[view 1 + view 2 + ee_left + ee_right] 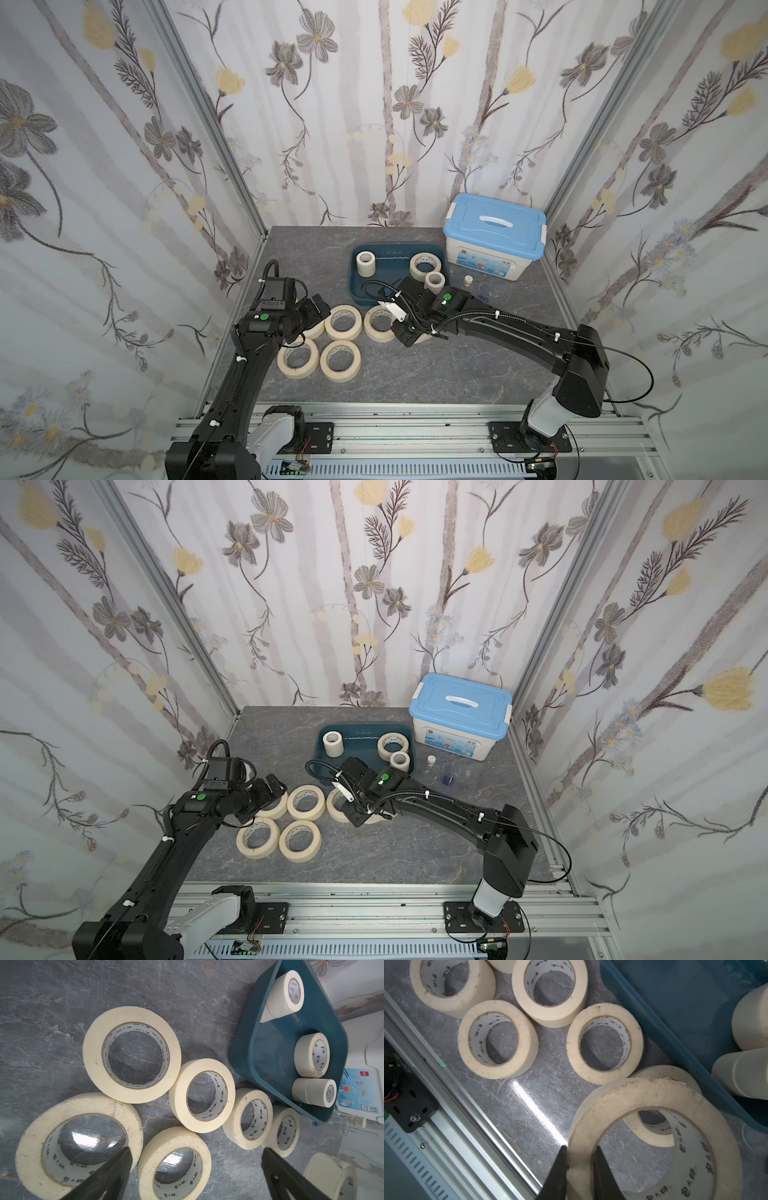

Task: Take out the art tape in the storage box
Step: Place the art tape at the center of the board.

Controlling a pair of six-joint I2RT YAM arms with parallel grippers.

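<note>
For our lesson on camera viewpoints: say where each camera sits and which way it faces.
Top views: high at the front, looking down at the table; both arms show.
Left wrist: on the left arm, facing rolls; open left hand shows.
Right wrist: right hand pinching a large roll.
Shared: the storage box.

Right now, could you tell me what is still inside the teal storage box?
The storage box holds three stacks: small rolls, a large roll and small rolls. The right arm covers its near corner in both top views.

Cream art tape [342, 327] rolls flat on table, others inside teal storage box [356, 279]
</note>
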